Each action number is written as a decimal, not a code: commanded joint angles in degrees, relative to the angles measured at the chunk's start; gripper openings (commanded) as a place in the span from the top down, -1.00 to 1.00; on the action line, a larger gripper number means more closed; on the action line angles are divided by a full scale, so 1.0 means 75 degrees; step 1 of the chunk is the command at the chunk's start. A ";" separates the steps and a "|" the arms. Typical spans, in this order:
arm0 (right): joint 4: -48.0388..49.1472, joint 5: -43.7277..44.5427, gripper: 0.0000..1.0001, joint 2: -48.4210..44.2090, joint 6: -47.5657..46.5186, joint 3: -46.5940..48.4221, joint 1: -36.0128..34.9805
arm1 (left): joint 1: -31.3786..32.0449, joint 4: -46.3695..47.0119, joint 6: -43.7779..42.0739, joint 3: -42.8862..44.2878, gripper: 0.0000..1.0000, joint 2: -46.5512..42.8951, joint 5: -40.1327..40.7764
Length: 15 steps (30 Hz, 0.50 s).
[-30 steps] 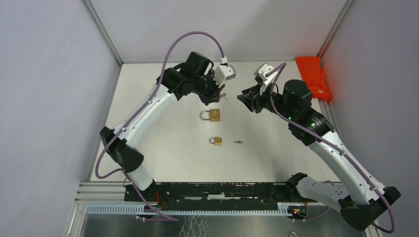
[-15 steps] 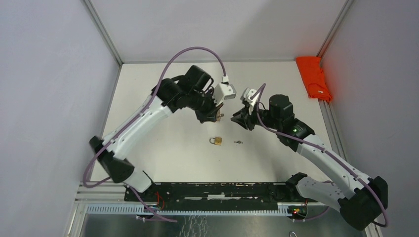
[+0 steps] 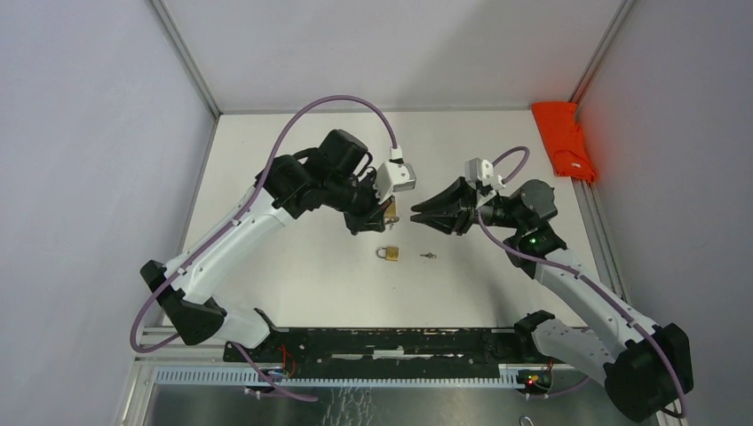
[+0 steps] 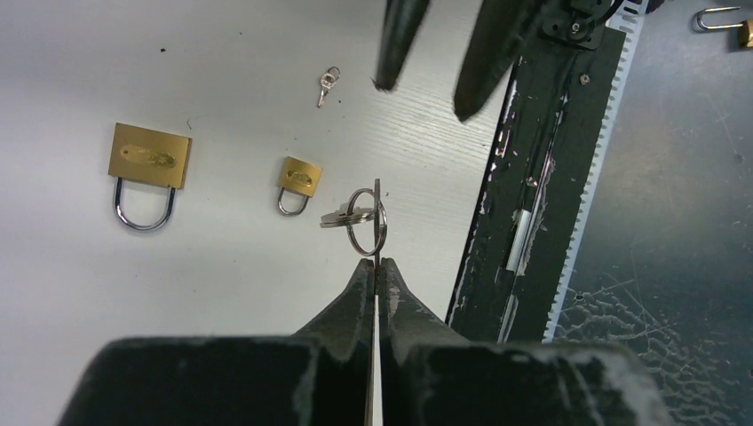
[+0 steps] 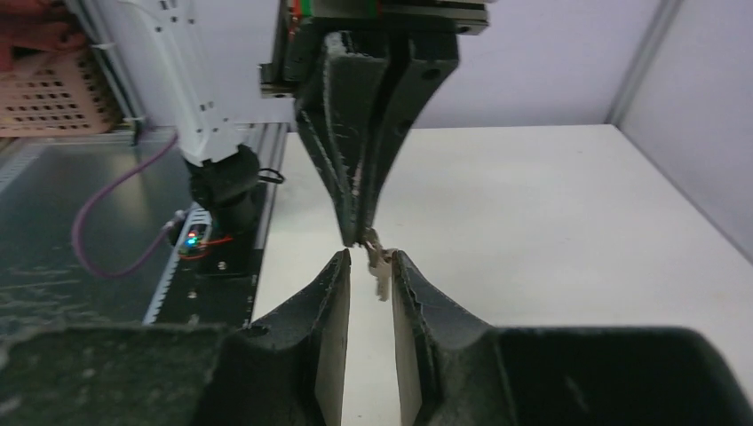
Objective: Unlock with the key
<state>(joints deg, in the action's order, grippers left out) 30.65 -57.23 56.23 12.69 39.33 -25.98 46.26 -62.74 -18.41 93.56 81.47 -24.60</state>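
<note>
My left gripper (image 4: 376, 263) is shut on a key ring (image 4: 367, 220) with keys, held above the table. In the left wrist view a large brass padlock (image 4: 149, 160) and a small brass padlock (image 4: 300, 177) lie on the white table below it. In the top view the small padlock (image 3: 389, 253) lies just near of the left gripper (image 3: 392, 215); the large one is hidden under it. My right gripper (image 3: 416, 213) points left at it, open. In the right wrist view a hanging key (image 5: 380, 273) dangles beyond the right gripper's (image 5: 369, 264) fingertips.
A small loose key (image 3: 429, 256) lies on the table right of the small padlock. A red cloth (image 3: 566, 139) sits at the back right edge. The black rail (image 3: 391, 344) runs along the near edge, and another padlock (image 4: 721, 16) lies beyond it.
Both arms have moved toward the near edge over the table's middle. The right gripper has turned to point left at the left gripper, and its jaws are still short of the hanging key.
</note>
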 commanded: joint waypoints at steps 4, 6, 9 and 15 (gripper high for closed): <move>0.1237 -0.1289 0.43 0.0306 0.0731 0.0168 -0.0077 | 0.0031 0.0245 0.0147 0.0111 0.96 0.0012 -0.0326; 0.0984 -0.1239 0.42 0.0359 0.0515 0.0226 -0.0167 | 0.0030 0.0254 0.0144 0.0111 0.96 0.0022 -0.0332; 0.0627 -0.1177 0.41 0.0512 0.0217 0.0358 -0.0301 | 0.0031 0.0253 0.0128 0.0123 0.96 0.0014 -0.0355; 0.0038 -0.0904 0.41 0.0887 -0.0238 0.0752 -0.0512 | 0.0043 0.0256 0.0100 0.0123 0.96 -0.0066 -0.0422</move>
<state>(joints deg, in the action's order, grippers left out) 32.91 -64.23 61.54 14.24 40.84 -29.06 46.26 -62.48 -18.44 93.56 81.76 -25.93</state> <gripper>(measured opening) 0.294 0.043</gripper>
